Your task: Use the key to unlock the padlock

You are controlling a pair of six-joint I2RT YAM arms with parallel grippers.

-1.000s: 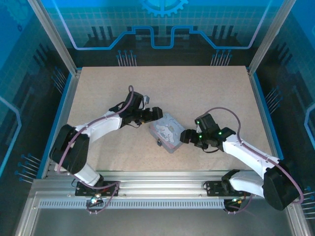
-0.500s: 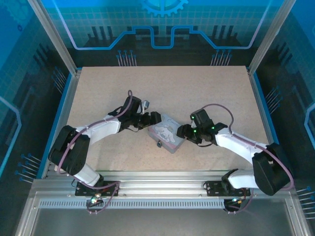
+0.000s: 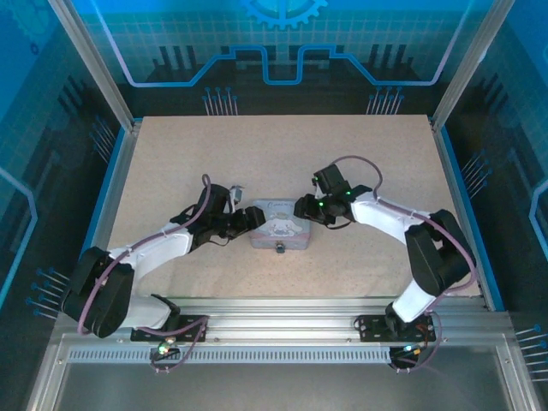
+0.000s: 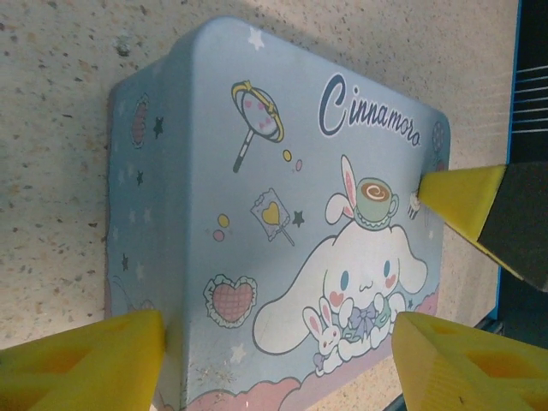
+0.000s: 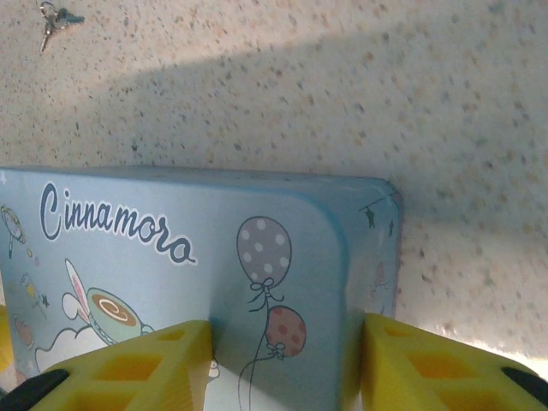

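Left gripper and right gripper straddle the tin (clamped or not, unclear); key lies apart.

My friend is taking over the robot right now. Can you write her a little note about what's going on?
Left gripper: fingers either side of the tin's left end; grip unclear.
Right gripper: open at the tin's far right corner.
Padlock: at the tin's near side.
Key: loose on the table, away from the tin, in neither gripper.
Done: nothing on the padlock yet.
Left: pick up the key, insert, turn.
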